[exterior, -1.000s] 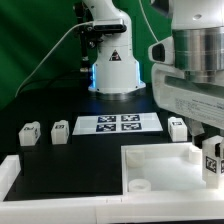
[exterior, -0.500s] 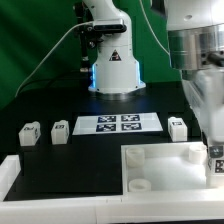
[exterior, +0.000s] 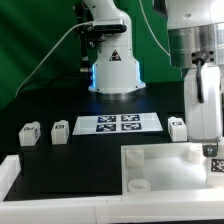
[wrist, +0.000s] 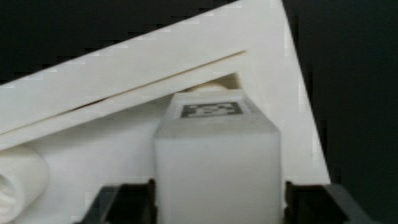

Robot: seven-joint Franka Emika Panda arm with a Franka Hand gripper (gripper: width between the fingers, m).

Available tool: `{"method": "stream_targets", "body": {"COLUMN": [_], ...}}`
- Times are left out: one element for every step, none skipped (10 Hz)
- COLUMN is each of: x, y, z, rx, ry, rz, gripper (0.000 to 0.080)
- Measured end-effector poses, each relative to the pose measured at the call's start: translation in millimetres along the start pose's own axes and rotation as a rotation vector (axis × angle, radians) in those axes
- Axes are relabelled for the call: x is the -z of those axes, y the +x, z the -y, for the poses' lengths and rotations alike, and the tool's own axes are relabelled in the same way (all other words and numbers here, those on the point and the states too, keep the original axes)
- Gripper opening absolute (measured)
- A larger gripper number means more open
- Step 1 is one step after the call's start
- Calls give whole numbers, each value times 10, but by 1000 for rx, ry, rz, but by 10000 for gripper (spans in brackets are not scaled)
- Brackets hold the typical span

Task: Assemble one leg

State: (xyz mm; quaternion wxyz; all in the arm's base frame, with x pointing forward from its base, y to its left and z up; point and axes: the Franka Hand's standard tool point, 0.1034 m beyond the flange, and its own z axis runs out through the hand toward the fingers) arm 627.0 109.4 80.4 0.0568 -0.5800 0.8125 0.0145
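My gripper [exterior: 212,148] is shut on a leg [exterior: 213,160], a small white block with a black-and-white tag. It holds the leg upright at the near right corner of the large white slab [exterior: 165,160] on the exterior view's right. In the wrist view the leg [wrist: 217,150] stands between my dark fingers [wrist: 125,203], tag facing away, over the slab's corner [wrist: 107,100]; my gripper [wrist: 217,208] grips its sides. Whether the leg sits in a socket is hidden. Three more legs lie on the black table: two [exterior: 29,132] [exterior: 59,130] at the left, one [exterior: 177,127] beside the marker board.
The marker board [exterior: 118,123] lies at mid table. The robot base [exterior: 112,68] stands behind it. A white rim [exterior: 60,205] runs along the front and left. A round socket [exterior: 140,186] shows at the slab's near left corner.
My wrist has turned about its upright axis, so the hand now looks narrow instead of broad. The held leg has stayed at the slab's near right corner.
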Motion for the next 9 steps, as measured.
{"method": "stream_targets", "body": {"x": [-1, -2, -3, -4, 4, 53, 99, 108, 89], "y": [-4, -7, -9, -11, -26, -85, -135, -160, -151], "z": [-2, -4, -6, -8, -6, 0, -20, -36, -42], "rx": [1, 6, 8, 11, 15, 23, 16, 18, 23], "ry": [0, 0, 0, -1, 4, 31, 51, 50, 47], "rz": [0, 0, 0, 0, 3, 17, 32, 38, 36], "gripper": [508, 508, 619, 640, 640, 648, 648, 649, 649]}}
